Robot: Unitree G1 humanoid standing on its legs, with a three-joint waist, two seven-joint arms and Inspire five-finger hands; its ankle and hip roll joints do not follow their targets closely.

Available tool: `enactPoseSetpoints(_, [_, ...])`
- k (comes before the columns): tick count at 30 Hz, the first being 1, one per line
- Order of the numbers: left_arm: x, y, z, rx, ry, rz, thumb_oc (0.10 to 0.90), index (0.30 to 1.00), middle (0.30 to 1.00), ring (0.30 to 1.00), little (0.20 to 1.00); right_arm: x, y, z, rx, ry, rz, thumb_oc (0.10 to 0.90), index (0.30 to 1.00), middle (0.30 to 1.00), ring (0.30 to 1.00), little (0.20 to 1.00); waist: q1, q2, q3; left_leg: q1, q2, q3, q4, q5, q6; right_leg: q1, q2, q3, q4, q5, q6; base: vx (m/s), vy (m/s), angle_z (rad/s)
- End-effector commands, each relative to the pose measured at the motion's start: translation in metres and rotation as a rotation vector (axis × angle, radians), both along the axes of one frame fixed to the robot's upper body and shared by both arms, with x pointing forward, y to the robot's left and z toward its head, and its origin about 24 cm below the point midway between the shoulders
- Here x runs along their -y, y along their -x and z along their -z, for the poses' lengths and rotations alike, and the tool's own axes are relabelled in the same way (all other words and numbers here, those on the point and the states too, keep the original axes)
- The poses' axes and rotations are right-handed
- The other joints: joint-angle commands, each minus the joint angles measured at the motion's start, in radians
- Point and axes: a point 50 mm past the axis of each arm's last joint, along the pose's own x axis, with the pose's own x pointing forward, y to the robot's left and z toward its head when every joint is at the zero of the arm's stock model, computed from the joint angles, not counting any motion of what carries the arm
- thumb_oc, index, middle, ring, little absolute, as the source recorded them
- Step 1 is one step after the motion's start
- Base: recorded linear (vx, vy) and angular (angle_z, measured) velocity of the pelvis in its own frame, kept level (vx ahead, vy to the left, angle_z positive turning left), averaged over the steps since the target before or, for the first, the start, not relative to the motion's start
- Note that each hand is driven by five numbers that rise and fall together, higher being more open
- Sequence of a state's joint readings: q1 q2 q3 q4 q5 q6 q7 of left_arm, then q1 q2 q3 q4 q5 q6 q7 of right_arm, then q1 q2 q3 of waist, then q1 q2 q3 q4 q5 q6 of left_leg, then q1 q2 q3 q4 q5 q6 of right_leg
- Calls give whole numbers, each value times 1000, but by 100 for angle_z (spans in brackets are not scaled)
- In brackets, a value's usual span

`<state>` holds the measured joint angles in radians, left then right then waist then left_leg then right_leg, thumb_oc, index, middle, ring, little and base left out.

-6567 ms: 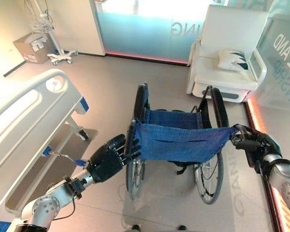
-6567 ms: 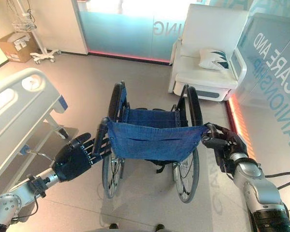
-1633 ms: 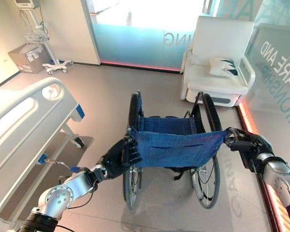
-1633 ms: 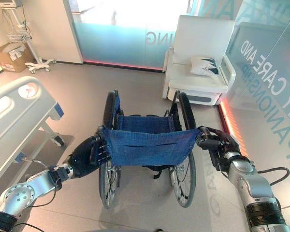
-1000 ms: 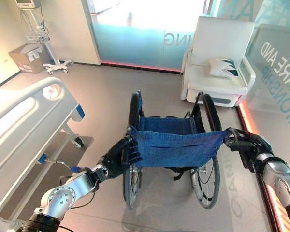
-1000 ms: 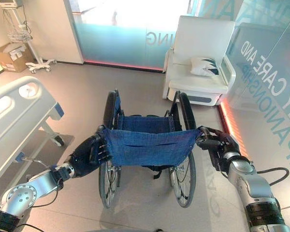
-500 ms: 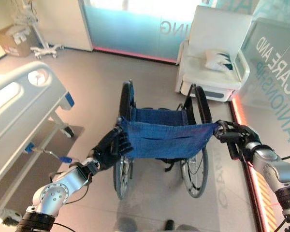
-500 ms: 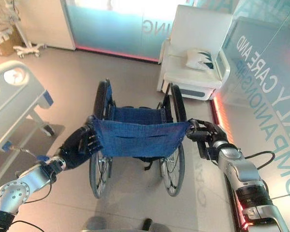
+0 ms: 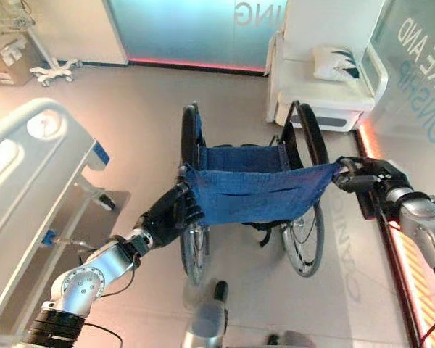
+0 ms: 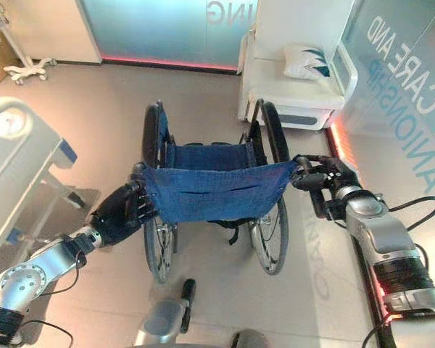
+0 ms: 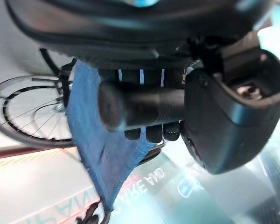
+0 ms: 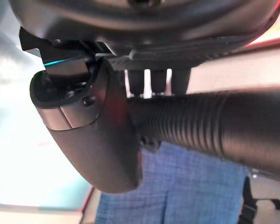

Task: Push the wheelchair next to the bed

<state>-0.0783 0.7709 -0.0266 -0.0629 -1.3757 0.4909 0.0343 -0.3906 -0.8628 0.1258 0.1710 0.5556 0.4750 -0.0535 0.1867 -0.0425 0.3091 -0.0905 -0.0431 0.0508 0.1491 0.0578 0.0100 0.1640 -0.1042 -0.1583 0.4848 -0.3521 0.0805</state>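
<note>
The wheelchair's blue cloth backrest faces me at mid-floor, its big wheels pointing toward the far wall. My left hand is curled round the left push handle, with fingers wrapped over the ribbed grip. Over on the other side, my right hand is closed round the right push handle, its thumb lying against the grip. The white hospital bed stands to the left, its footboard end about level with the chair. A strip of floor separates bed and wheelchair.
A white armchair with a pillow stands just beyond the wheelchair, to the right. A glass wall runs along the right side. At the far left are a cardboard box and a wheeled stand's base.
The camera has tipped downward, so the whole picture has shifted. My left hand has curled tighter round its handle since the earliest frames. The right hand keeps its hold.
</note>
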Motion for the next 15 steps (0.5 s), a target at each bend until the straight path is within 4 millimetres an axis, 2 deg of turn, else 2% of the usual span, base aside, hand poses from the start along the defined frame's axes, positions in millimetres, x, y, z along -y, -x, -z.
enactPoseSetpoints(1, [-31, -28, -155, 700, 101, -118, 400, 300, 300, 300, 300, -90, -12, -64, 246, -53, -562, 400, 300, 300, 300, 300, 25, -19, -220, -50, -89, -31, -19, -3, 26, 47, 100, 0, 128, 378, 108, 339, 223, -12])
enactPoseSetpoints(3, [-38, -30, -160, 720, 94, -116, 400, 300, 300, 300, 300, -97, -16, -70, 269, -57, -568, 400, 300, 300, 300, 300, 21, -14, -220, -43, -109, -49, 2, -27, 47, -39, 102, 33, 229, 432, 120, 324, 173, 27])
enactPoseSetpoints(4, [-39, -31, -162, 732, 92, -113, 400, 300, 300, 300, 300, -100, -18, -71, 276, -57, -572, 400, 300, 300, 300, 300, 18, -11, -219, -42, -115, -50, 12, -35, 52, -60, 102, 42, 218, 419, 113, 332, 128, 49])
enactPoseSetpoints(7, [-42, -29, -173, 763, 89, -99, 400, 300, 300, 300, 300, -105, -22, -75, 287, -42, -572, 400, 300, 300, 300, 300, 20, -2, -211, -54, -133, -48, 65, -64, 54, -73, 80, 4, 84, 340, 70, 309, 54, 35])
enactPoseSetpoints(8, [-42, -29, -173, 764, 87, -100, 400, 300, 300, 300, 300, -106, -22, -75, 286, -40, -573, 400, 300, 300, 300, 300, 20, 0, -210, -55, -133, -49, 71, -67, 53, -73, 77, -2, 72, 331, 65, 273, 14, -32])
enactPoseSetpoints(10, [-40, -30, -174, 768, 77, -93, 400, 300, 300, 300, 300, -107, -25, -79, 296, -23, -563, 400, 300, 300, 300, 300, 14, 20, -183, -29, -120, -63, 121, -111, 41, -144, 29, -30, -74, 281, 25, 302, -19, -58])
enactPoseSetpoints(11, [-37, -31, -172, 763, 81, -89, 400, 300, 300, 300, 300, -106, -26, -81, 301, -18, -557, 400, 300, 300, 300, 300, 1, 26, -167, -7, -120, -80, 143, -138, 37, -181, 20, -23, -135, 286, 16, 363, -48, -54])
enactPoseSetpoints(13, [-31, -32, -171, 759, 91, -85, 400, 300, 300, 300, 300, -105, -27, -85, 305, -14, -552, 400, 300, 300, 300, 300, -22, 29, -150, 26, -125, -107, 165, -178, 38, -235, 8, 0, -192, 325, 25, 370, -73, 3])
enactPoseSetpoints(14, [-24, -34, -170, 756, 105, -71, 400, 300, 300, 300, 300, -103, -28, -90, 306, -9, -540, 400, 300, 300, 300, 300, -49, 17, -134, 62, -136, -131, 193, -236, 45, -309, -28, 47, -271, 413, 56, 358, -76, 77])
enactPoseSetpoints(15, [-24, -34, -170, 756, 105, -71, 400, 300, 300, 300, 300, -103, -28, -90, 306, -9, -539, 400, 300, 300, 300, 300, -51, 20, -134, 62, -134, -134, 197, -241, 46, -304, -25, 44, -277, 414, 58, 677, -221, 95])
